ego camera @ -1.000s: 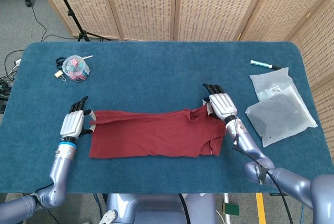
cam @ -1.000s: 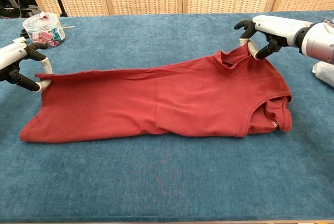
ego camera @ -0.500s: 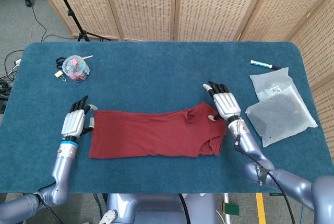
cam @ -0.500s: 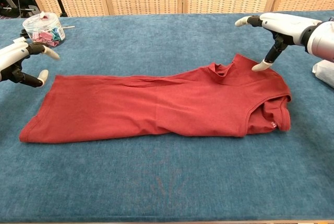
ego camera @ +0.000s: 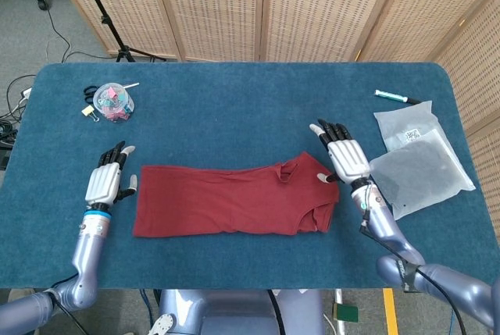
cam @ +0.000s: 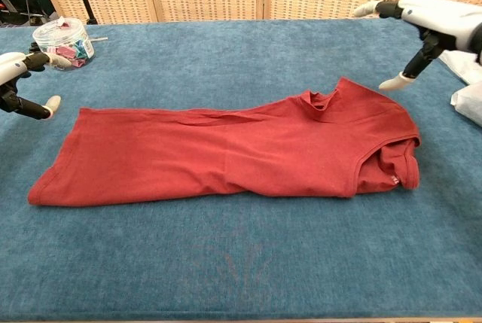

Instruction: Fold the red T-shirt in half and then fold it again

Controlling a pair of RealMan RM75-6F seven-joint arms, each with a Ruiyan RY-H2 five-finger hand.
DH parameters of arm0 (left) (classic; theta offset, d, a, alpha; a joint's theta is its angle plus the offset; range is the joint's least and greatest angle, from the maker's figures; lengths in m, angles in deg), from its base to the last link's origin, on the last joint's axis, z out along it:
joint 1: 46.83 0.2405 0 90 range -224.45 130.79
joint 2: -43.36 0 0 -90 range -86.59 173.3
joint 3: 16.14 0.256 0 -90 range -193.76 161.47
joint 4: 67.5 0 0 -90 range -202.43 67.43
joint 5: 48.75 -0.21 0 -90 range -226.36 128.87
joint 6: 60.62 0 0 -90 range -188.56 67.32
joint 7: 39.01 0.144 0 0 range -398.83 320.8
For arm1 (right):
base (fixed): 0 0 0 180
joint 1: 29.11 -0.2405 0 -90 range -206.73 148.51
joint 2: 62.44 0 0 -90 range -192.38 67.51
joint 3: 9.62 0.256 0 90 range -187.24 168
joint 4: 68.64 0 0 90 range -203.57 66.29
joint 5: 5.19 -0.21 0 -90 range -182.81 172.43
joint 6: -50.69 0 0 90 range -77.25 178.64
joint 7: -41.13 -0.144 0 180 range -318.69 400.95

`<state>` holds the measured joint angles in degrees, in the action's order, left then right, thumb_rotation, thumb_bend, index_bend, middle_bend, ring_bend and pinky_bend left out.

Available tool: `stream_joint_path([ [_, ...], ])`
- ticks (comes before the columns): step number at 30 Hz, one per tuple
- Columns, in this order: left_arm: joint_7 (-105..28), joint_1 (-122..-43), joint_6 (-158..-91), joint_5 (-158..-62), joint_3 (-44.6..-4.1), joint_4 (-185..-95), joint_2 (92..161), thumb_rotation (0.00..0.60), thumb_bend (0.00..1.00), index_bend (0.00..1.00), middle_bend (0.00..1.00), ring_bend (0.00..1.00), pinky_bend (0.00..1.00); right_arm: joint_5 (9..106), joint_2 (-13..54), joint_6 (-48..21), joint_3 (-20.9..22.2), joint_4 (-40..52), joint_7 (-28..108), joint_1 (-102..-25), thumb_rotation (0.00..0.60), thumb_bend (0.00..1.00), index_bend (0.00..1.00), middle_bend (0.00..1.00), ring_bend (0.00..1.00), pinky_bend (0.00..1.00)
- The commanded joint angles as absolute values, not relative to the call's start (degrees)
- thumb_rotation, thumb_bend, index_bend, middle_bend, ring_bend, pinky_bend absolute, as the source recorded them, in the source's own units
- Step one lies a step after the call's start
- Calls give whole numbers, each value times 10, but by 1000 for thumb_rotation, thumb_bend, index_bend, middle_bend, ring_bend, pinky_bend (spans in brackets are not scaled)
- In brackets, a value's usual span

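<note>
On the blue table, near its front edge, the red T-shirt lies folded lengthwise into a long band, collar end toward the right hand. Both hands are empty with fingers spread: the left hand hovers just beside the hem end, the right hand just beside the collar, neither touching the cloth. At far left stands a clear tub of clips; at right lie two plastic bags, the labels on them too small to read, and a marker.
</note>
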<state>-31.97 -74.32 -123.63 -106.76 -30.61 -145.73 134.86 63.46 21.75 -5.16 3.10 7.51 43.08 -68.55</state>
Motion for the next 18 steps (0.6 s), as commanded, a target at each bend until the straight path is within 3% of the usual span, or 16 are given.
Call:
stream_joint_path([
  [1,-318,-741,-1235,-1072,-304,-1469,1336,600,539,0,0,0,0,670,181,-89,14,121,427,-659,600,0,0,0,0,0],
  [10,-246,-755,-1200,-1031,-299,-1532,1270,600,496,40,0,0,0,802,117,-237,-51,210,412,-570,600,0,0,0,0,0],
  [18,-149,-801,-1183,-984,-299,-1535,1254,600,327,169,0,0,0,868,83,-329,-96,248,424,-499,600,0,0,0,0,0],
])
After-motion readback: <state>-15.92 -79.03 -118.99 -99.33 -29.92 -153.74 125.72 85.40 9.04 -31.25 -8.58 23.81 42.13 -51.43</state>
